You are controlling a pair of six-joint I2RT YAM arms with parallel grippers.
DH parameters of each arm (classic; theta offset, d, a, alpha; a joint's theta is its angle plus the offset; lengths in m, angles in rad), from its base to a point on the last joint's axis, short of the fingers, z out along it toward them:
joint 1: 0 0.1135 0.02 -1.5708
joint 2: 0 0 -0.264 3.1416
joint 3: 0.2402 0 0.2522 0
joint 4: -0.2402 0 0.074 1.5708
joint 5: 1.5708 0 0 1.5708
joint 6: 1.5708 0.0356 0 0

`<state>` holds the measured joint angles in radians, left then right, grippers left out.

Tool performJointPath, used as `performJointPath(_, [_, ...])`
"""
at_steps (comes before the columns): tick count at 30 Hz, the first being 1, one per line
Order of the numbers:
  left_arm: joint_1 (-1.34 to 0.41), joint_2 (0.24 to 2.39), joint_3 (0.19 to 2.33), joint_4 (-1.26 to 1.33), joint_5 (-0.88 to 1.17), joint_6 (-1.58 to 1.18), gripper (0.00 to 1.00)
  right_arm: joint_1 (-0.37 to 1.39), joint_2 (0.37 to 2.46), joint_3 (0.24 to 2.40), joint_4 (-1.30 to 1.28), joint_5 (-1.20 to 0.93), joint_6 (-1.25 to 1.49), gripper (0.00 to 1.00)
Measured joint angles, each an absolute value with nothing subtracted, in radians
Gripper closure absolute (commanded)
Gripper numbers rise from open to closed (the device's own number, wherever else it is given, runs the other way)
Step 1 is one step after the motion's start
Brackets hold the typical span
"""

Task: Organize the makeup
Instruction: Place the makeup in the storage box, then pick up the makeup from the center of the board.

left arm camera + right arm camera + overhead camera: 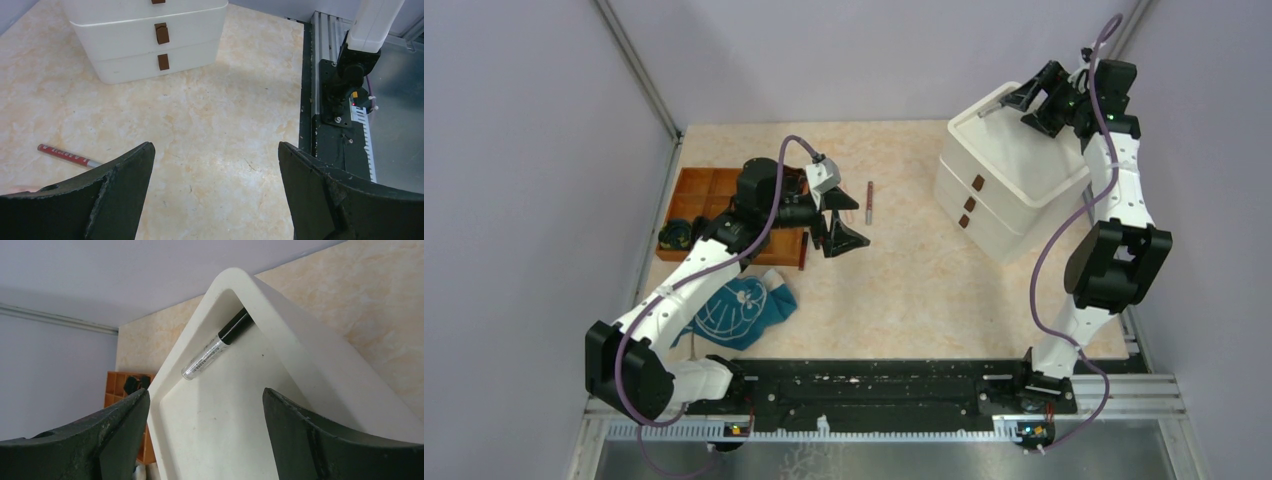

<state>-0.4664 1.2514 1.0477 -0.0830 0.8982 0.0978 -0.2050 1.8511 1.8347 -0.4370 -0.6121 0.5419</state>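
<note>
On the left gripper (215, 150) the jaws stand wide apart and empty. The slim dark red pencil with a silver end (65, 155) lies flat on the beige marbled tabletop (215, 100), outside one finger. Closing from here would likely miss it or set it rolling. The right gripper (205, 395), likewise spread and empty, hovers over the white plastic drawer unit's top tray (300, 355), where 1 clear black-capped tube (216, 346) lies in the corner.

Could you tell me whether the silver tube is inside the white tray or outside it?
Inside: the tube lies within the tray, black cap tucked in a corner.
</note>
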Motion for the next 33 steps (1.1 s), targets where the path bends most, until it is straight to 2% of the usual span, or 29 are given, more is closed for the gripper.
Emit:
performJointPath(10, [-0.466, 1.251, 1.047, -0.099, 0.838, 0.141, 0.01, -0.205, 1.851, 1.835, -0.457, -0.633, 0.496, 0.15])
performJointPath(15, [-0.466, 1.255, 1.047, -0.140, 0.738, 0.200, 0.01, -0.205, 1.810, 1.805, -0.471, -0.667, 0.445, 0.15])
performJointPath(22, [-0.466, 1.353, 1.053, -0.159, 0.564, 0.246, 0.01, -0.205, 1.587, 1.699, -0.466, -0.733, 0.359, 0.17])
performJointPath(33, [-0.466, 1.688, 1.182, -0.166, 0.224, 0.191, 0.04, -0.136, 1.235, 1.405, -0.419, -0.770, 0.174, 0.18])
